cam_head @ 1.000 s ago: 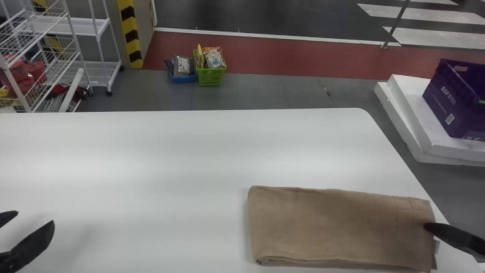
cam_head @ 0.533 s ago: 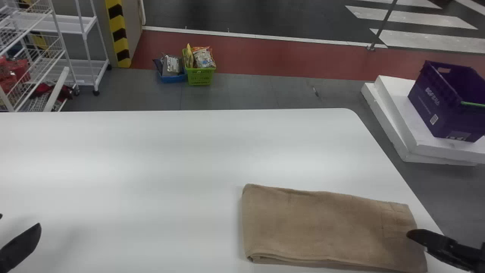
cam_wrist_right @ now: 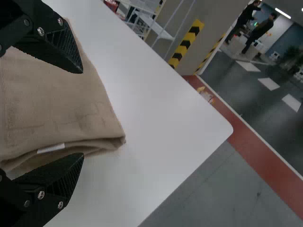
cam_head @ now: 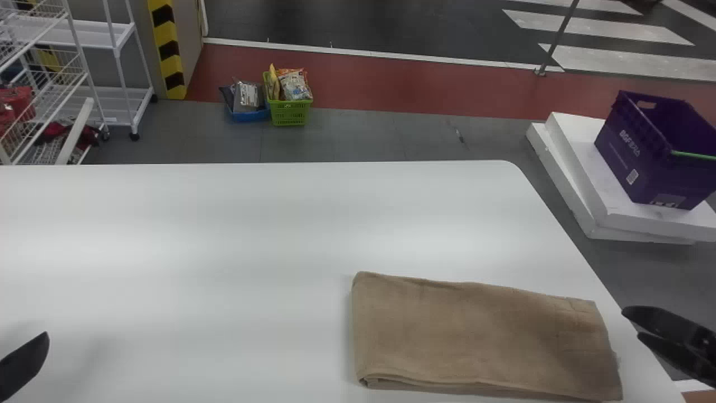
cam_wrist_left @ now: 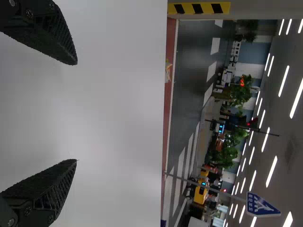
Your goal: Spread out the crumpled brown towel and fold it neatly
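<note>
Right pincer (cam_head: 631,323): released, fingers parted with a wide gap, empty; stands just off the near-right end of the towel, at the right-hand edge of the surface. Right arm: enters low at the right, fingers pointing inward and forward, toward the towel side.

Left pincer (cam_head: 23,364): released, fingers spread wide, holding nothing; at the far left, well apart from the towel, with bare white surface (cam_head: 224,240) before it. Its finger slants forward and to the right.

Brown towel (cam_head: 481,336): one, folded to a flat, long rectangle; lies on the surface to the left of the right pincer and well to the right of the left pincer. Layers stacked along the near edge; right end angled, slight creases on top. Small white label (cam_wrist_right: 51,148) at the layered edge, seen through the gap of the right pincer.

Purple crate (cam_head: 643,162): upright on white slabs (cam_head: 587,184), beyond the right pincer, past the surface.

Green basket (cam_head: 290,115), filled with packets, and blue basket (cam_head: 250,116), also filled: side by side on the floor, forward and left of the right pincer.

White wire rack (cam_head: 78,84): forward of the left pincer, beyond the surface, near a yellow-and-black striped strip (cam_head: 166,50).
</note>
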Controlling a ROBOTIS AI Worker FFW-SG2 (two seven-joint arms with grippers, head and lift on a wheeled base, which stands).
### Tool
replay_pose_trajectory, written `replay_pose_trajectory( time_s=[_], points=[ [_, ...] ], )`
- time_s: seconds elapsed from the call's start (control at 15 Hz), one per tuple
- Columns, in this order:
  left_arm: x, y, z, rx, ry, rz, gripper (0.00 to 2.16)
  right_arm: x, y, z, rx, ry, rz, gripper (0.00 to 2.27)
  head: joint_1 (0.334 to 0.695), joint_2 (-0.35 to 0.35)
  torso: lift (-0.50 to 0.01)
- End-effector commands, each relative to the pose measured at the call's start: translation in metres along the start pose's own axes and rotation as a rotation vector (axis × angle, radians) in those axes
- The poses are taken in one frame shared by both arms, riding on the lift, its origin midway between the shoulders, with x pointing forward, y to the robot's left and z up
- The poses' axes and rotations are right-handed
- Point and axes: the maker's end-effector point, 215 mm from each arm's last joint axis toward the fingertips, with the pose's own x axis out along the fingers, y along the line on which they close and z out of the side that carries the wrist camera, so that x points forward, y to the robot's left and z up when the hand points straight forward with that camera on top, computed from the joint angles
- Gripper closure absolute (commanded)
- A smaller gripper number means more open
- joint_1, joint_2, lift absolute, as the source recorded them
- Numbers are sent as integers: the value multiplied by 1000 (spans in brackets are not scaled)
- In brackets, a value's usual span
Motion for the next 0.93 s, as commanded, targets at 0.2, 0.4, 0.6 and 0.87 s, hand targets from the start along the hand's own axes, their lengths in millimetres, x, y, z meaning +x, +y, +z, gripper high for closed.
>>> replay_pose_trajectory(
  time_s=[0.2,0.4,0.6,0.87],
  points=[
    [-2,0,0,-1,0,3,73,10,19,13,-17,-22,46,1328,695,-152,-128],
    [-3,0,-2,-3,2,3,73,25,-6,8,7,11,-38,1663,695,-152,-128],
    [-3,1,-3,-6,3,4,73,44,-17,-10,17,78,-79,1663,695,-154,-128],
    [-4,2,-4,-8,3,5,73,66,-28,-18,31,126,-122,1663,695,-131,-128]
  ],
)
